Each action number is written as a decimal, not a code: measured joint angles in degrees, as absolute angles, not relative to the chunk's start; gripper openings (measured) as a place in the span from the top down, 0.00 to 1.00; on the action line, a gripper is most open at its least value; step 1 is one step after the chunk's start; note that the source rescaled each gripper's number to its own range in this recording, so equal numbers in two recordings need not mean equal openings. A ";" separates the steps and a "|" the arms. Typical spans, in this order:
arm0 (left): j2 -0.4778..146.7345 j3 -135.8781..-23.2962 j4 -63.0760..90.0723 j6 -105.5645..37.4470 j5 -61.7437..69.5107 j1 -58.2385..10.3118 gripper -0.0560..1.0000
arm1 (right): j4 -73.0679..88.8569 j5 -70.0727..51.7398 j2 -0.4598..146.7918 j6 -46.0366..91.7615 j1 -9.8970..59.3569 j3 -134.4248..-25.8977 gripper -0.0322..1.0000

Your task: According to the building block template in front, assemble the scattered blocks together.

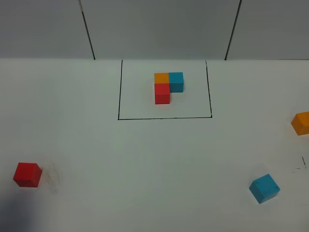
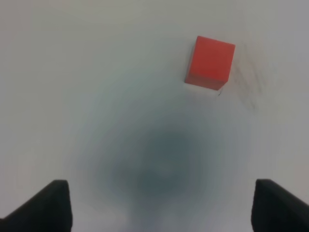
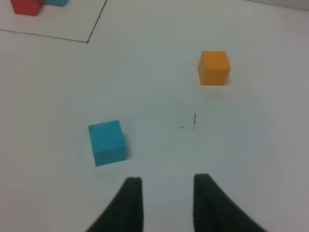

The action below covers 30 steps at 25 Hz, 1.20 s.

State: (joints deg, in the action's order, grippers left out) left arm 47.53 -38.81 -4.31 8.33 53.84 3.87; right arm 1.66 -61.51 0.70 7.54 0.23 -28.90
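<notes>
The building block template (image 1: pixel 164 88) is a black-lined rectangle at the back middle holding an L of orange, blue and red cubes; its corner shows in the right wrist view (image 3: pixel 88 41). The scattered red cube (image 1: pixel 27 174) lies at the front left, also in the left wrist view (image 2: pixel 210 63), ahead of my open, empty left gripper (image 2: pixel 161 183). The scattered sky-blue cube (image 1: pixel 264 188) (image 3: pixel 107 142) and orange cube (image 1: pixel 301 123) (image 3: pixel 214 68) lie at the right. My right gripper (image 3: pixel 167 178) is empty, fingers a small gap apart, beside the blue cube. Neither gripper shows in the exterior view.
The white table (image 1: pixel 154 159) runs to a grey back wall (image 1: pixel 159 29). Faint pen marks (image 3: pixel 193 121) lie between the blue and orange cubes. The orange cube sits at the right edge of the exterior view.
</notes>
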 joint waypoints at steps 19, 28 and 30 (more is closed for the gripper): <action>83.54 -43.54 5.41 -4.93 35.68 3.87 0.32 | 1.66 -61.51 0.70 7.54 0.23 -28.90 0.93; 89.63 -44.12 8.29 -7.86 33.25 3.87 0.32 | 1.66 -61.51 0.70 7.54 0.23 -28.90 0.93; 90.42 -44.12 8.29 -7.92 32.09 3.87 0.32 | 1.66 -61.51 0.70 7.54 0.23 -28.90 0.93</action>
State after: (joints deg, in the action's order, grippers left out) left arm 90.42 -44.12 8.29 -7.92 32.09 3.87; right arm 1.66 -61.51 0.70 7.54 0.23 -28.90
